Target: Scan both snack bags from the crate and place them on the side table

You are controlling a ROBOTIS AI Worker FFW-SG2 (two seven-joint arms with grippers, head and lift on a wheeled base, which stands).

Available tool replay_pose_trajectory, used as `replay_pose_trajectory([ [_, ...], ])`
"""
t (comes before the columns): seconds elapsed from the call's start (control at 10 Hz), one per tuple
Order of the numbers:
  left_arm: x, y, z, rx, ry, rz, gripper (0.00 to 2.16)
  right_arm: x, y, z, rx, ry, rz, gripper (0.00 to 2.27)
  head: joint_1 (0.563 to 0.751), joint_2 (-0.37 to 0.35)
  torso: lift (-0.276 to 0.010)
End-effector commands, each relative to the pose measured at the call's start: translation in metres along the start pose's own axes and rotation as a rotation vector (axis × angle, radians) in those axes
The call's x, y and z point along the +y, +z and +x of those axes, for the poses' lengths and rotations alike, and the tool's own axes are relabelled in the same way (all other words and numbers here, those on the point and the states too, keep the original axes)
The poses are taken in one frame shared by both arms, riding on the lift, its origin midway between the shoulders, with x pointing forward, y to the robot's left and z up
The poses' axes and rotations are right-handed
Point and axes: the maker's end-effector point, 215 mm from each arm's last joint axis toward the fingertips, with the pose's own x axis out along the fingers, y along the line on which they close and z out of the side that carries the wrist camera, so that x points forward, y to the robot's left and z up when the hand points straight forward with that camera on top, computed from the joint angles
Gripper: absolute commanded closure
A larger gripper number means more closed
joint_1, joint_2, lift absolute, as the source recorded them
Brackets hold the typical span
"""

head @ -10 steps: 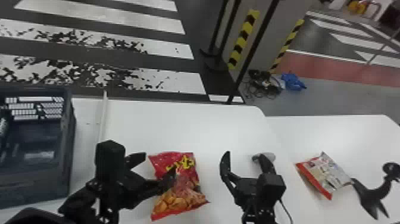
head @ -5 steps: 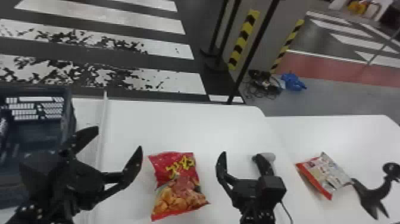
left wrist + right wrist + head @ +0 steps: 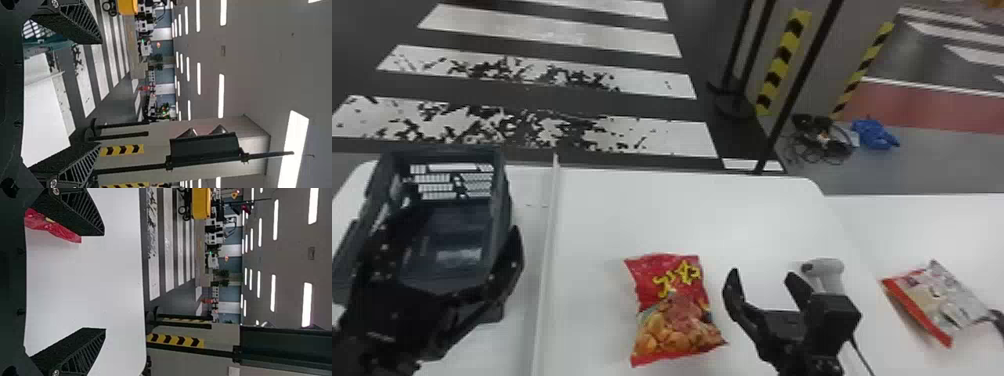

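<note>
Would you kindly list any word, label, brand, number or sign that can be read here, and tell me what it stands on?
No text can be quoted with certainty.
Red snack bag: large yellow lettering, not legible enough to quote.
Silver-and-red snack bag: its print is too small to read.
Crate: no readable text.
Yellow-and-black striped strip: stripes, no readable words.
</note>
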Motion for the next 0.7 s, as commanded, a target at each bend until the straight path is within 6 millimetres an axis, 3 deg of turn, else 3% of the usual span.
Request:
replay_pose_trajectory([
  [0.0, 0.029, 0.004, -0.018, -0.018, 0.054, -0.006, 0.08, 0.002, -0.024, -0.001, 0.117, 0.038, 0.096, 0.05, 0.695, -0.178, -0.098],
  [0.4, 0.055, 0.010, -0.052, -0.050, 0.109, -0.018, 0.08, 0.016, -0.070, -0.027, 0.403, 0.171, 0.361, 0.05, 0.695, -0.087, -0.098],
  [0.6, 0.064, 0.011, -0.060, -0.057, 0.125, -0.023, 0.08, 0.023, -0.076, -0.034, 0.487, 0.224, 0.465, 0.05, 0.695, -0.052, -0.098],
])
